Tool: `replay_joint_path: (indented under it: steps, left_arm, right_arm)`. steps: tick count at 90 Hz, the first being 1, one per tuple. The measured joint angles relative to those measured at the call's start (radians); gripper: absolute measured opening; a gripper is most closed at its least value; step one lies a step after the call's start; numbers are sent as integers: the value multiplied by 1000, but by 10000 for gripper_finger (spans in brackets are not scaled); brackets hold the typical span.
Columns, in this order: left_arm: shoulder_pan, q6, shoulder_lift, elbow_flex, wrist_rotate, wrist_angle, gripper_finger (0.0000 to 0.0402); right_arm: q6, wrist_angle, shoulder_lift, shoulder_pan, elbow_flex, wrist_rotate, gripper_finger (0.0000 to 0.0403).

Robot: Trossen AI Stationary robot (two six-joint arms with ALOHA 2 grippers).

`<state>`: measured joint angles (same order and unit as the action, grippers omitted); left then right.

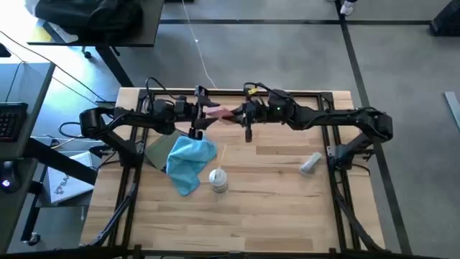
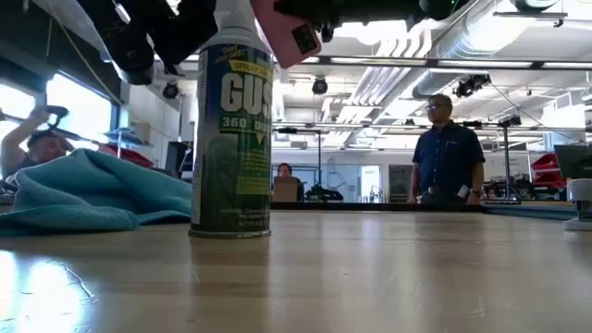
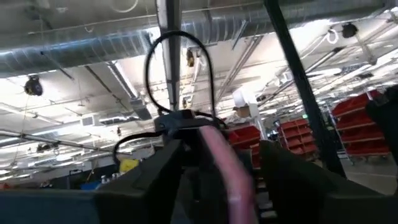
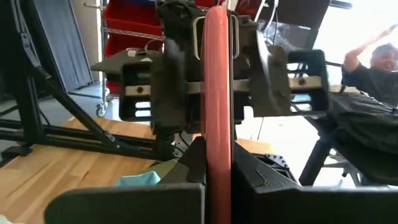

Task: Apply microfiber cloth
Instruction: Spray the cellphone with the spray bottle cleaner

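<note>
gripping one flat pink object (image 1: 224, 113) from one end above the tabletop (image 1: 273, 194): right end effector. open around its other end: left end effector (image 1: 207, 109). microfiber cloth (image 1: 188, 161) lies crumpled beside spray can (image 1: 218, 180).

It is a large industrial lab or workshop: open ceiling ducts (image 3: 93, 46), red storage bins (image 3: 298, 134) on shelves, grey floor (image 1: 287, 57).
</note>
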<state>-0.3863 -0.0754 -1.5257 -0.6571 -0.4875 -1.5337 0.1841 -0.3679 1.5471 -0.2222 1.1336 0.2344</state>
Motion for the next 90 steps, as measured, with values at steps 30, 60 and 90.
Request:
replay_joint_path:
  steps: [30, 60, 90]
  left_arm:
    - [1, -2, 0, -2, 18, 16, 43]
    - [1, -83, 0, -2, 64, 26, 10]
    - [-57, -117, 3, -2, 48, 143, 7]
  right_arm:
    - [-2, 3, 0, 0, 0, -19, 0]
    - [-5, 11, -2, 0, 0, -69, 20]
    - [31, 206, -109, 9, 0, -184, 155]
